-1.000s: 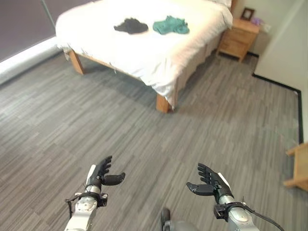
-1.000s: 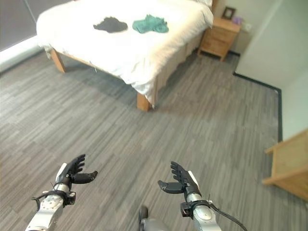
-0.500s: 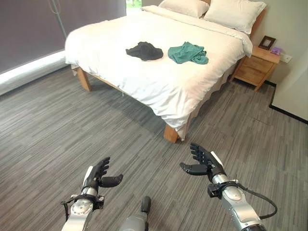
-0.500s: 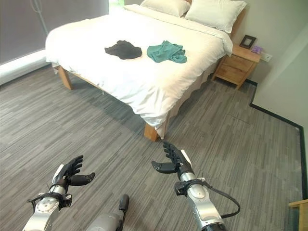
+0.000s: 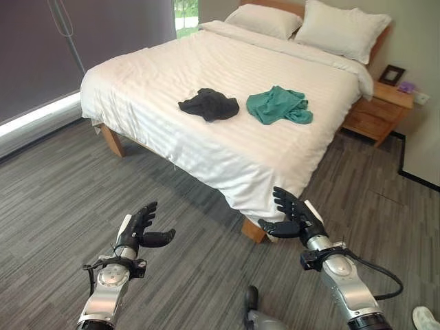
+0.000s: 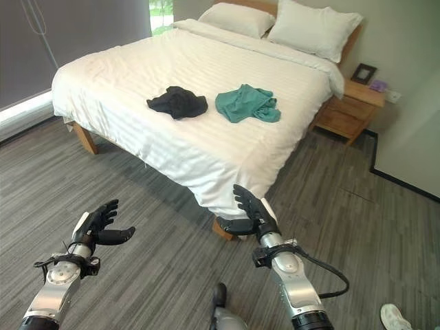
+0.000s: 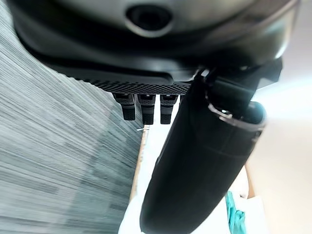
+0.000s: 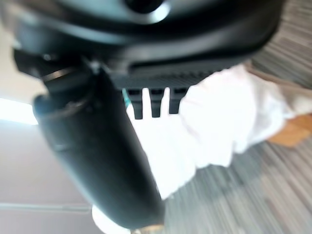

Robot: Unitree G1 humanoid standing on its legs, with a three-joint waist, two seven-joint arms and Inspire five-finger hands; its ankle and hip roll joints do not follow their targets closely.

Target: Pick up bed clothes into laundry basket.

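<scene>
Currently both hands are hanging over the grey floor short of the bed, holding nothing. Left hand is showing fingers straight and spread, thumb sticking out sideways; right hand is doing the same near the bed's closest corner, apart from the sheet. A black garment and a green garment are lying crumpled just beside each other mid-mattress, not touching. Two pillows are sitting at the headboard, with a nightstand standing beside the bed.
</scene>
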